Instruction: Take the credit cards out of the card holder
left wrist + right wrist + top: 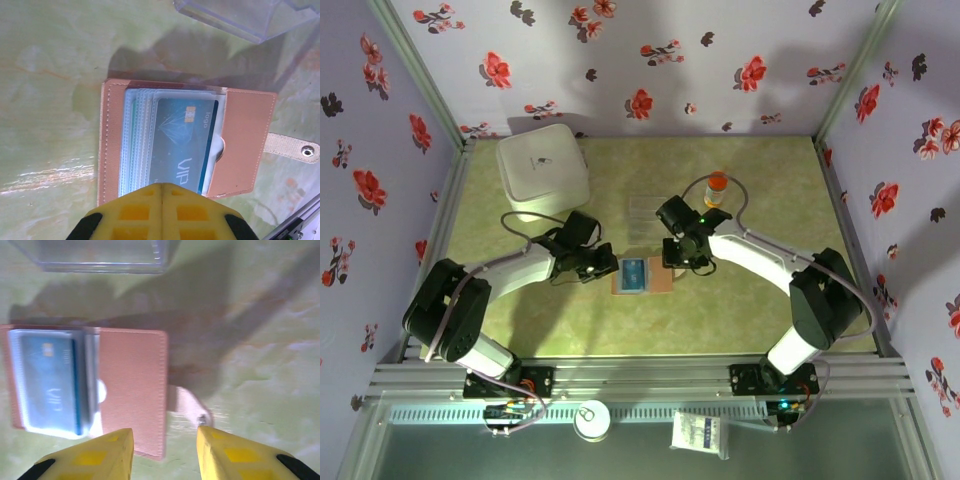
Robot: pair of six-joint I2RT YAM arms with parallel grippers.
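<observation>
Your left wrist view is showing VIP lettering on the tan leather wallet's (247, 145) blue rectangular card (185, 142); left jaws are sitting closed, right jaws hovering parted, empty.

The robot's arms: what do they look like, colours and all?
The left arm and right arm have smooth white shells between chunky black joints. A thin grey cable loops out near each wrist. The left gripper and right gripper have bright yellow fingers moulded with square recesses and edged in black lower down.
</observation>
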